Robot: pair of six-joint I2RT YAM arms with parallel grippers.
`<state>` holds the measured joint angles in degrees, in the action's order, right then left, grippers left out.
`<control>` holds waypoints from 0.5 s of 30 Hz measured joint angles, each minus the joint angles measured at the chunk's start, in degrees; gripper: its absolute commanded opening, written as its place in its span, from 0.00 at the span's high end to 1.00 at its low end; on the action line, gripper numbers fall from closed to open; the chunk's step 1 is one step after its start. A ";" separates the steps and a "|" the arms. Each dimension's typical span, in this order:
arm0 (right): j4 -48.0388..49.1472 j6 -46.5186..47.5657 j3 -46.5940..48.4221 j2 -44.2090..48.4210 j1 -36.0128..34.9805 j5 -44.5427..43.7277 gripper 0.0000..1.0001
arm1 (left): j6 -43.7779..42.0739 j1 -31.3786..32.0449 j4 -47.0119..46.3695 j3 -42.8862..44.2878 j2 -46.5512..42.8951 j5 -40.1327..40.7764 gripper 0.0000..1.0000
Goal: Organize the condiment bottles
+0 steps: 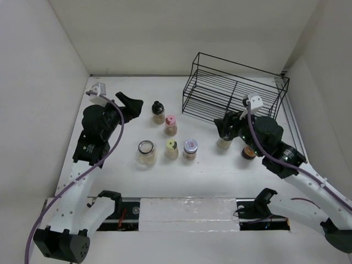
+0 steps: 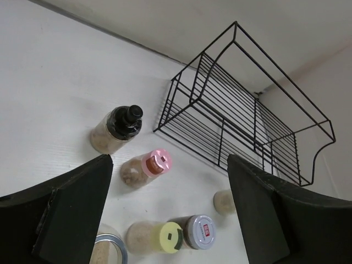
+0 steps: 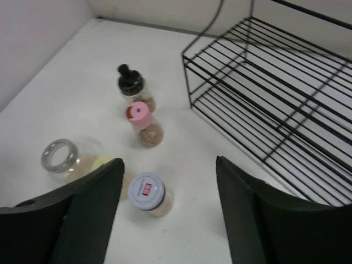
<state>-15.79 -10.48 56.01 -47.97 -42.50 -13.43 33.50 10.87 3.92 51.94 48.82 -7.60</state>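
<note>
Six bottles [image 2: 148, 169] ahead of left tool [image 2: 168, 163]

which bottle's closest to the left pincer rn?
The small clear bottle of beige powder with the black knobbed cap, rearmost of the cluster. It stands just right of the open left pincer; the pink-capped bottle and the rest stand farther off.

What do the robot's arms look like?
The left arm and right arm are white low down and black higher up. A purple cable runs along each. The left gripper and right gripper have wide black fingers, with a white camera box on each wrist.
</note>
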 measured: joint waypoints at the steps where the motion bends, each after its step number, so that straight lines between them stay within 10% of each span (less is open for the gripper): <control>1: -0.31 -1.05 -0.66 0.00 0.00 -2.10 0.35 | -0.26 0.00 -0.11 -0.07 0.02 -0.61 0.21; 4: -2.69 -3.58 -1.79 -1.20 0.00 -8.70 0.81 | -1.18 0.00 -0.02 -0.07 0.07 -2.69 0.45; 8: -6.80 -8.24 -2.19 -3.72 0.00 -16.48 0.89 | -2.78 0.00 -0.15 -0.33 -0.02 -5.79 0.85; 11: -11.13 -13.27 -2.16 -4.70 0.00 -22.45 0.46 | -3.80 0.00 -0.70 -2.40 -1.18 -8.35 0.89; 13: -15.02 -16.70 -2.08 -4.76 0.02 -26.51 0.08 | -4.48 1.31 -0.37 -3.30 -1.88 -8.52 0.72; 15: -18.36 -19.37 -2.08 -4.35 0.20 -29.75 0.02 | -5.79 3.13 0.02 -3.32 -2.29 -8.72 0.56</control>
<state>-34.15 -29.85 53.93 -52.31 -42.30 -43.18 27.70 14.00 3.95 48.62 46.52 -16.32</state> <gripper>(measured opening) 0.930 0.323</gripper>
